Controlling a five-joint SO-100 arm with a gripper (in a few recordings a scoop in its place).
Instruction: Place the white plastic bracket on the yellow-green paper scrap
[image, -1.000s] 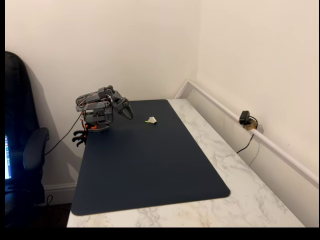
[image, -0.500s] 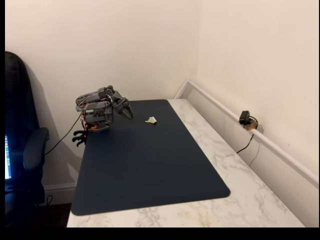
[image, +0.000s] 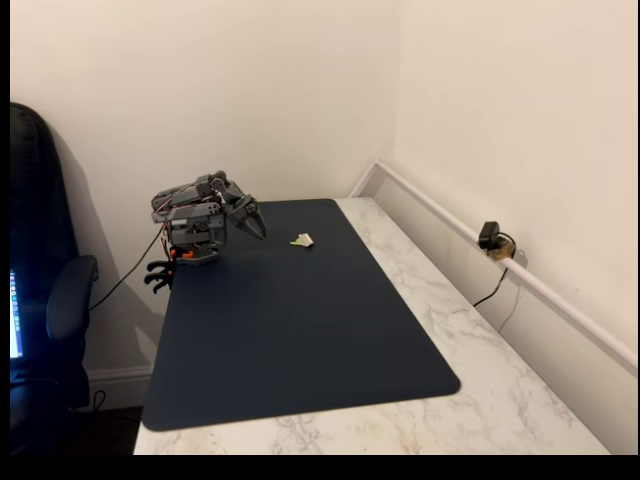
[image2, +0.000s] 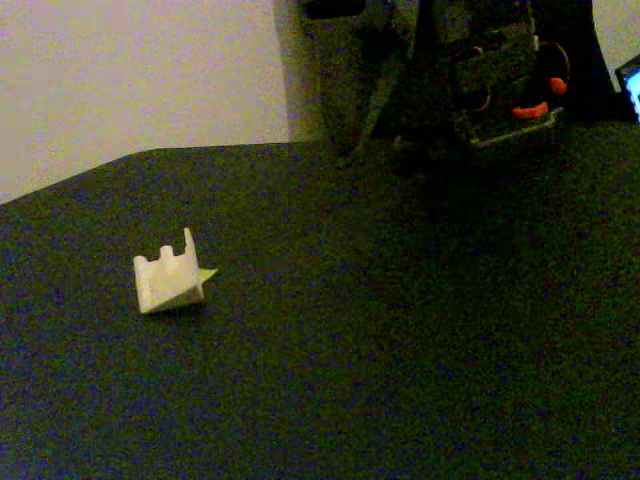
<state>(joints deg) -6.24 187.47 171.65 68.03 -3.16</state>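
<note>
The white plastic bracket (image: 303, 239) (image2: 164, 279) stands on the dark mat near its far edge. It rests on the yellow-green paper scrap (image2: 206, 275), and a corner of the scrap peeks out at one side of it. In a fixed view the scrap shows as a greenish edge (image: 296, 242) beside the bracket. My gripper (image: 257, 227) hangs folded back at the arm's base, left of the bracket and well apart from it. Its fingers lie together in one point and hold nothing.
A dark blue mat (image: 300, 330) covers the marble table (image: 470, 360). The arm's base (image: 192, 238) (image2: 500, 110) sits at the mat's far left corner. A small camera (image: 492, 240) stands by the right wall, and an office chair (image: 45, 300) is at the left.
</note>
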